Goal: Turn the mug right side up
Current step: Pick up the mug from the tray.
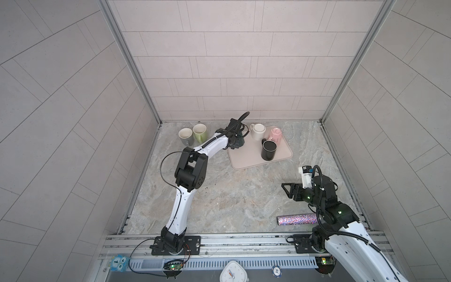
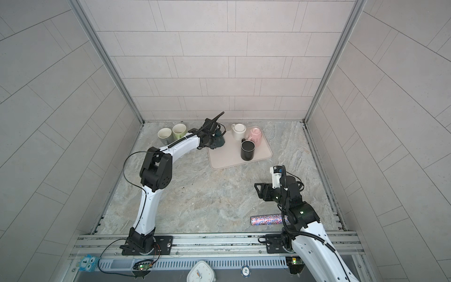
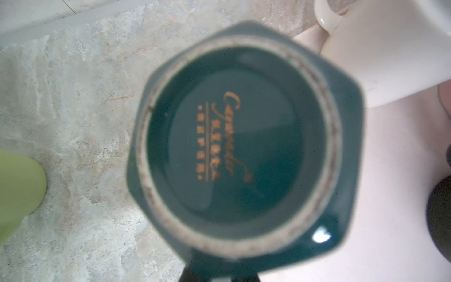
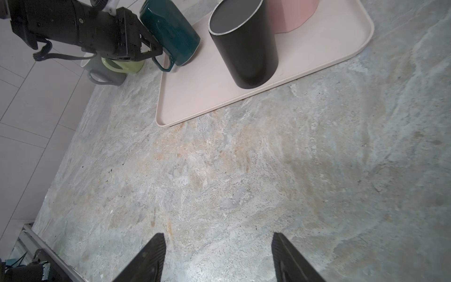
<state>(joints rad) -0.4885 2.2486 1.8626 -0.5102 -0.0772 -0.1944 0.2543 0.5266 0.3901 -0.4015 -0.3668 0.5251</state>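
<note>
Well back on the grey marbled stone tabletop (image 1: 219,200) lies a pale pink rectangular tray (image 1: 246,161). The left gripper (image 4: 156,50) reaches to the tray's far-left corner, its jaws pinched almost fully together on the handle of the dark teal faceted ceramic mug (image 4: 170,31). That mug is upside down and tilted, its gold-lettered base (image 3: 219,136) facing the left wrist camera. Whether its rim rests on the tray cannot be told.

The right gripper (image 4: 217,235) hovers over bare stone nearer the front, jaws wide apart and holding nothing.

On the tray a black cylindrical mug (image 1: 268,150) stands mouth up, beside an inverted white mug (image 1: 258,131) and an inverted pink mug (image 1: 275,135).
</note>
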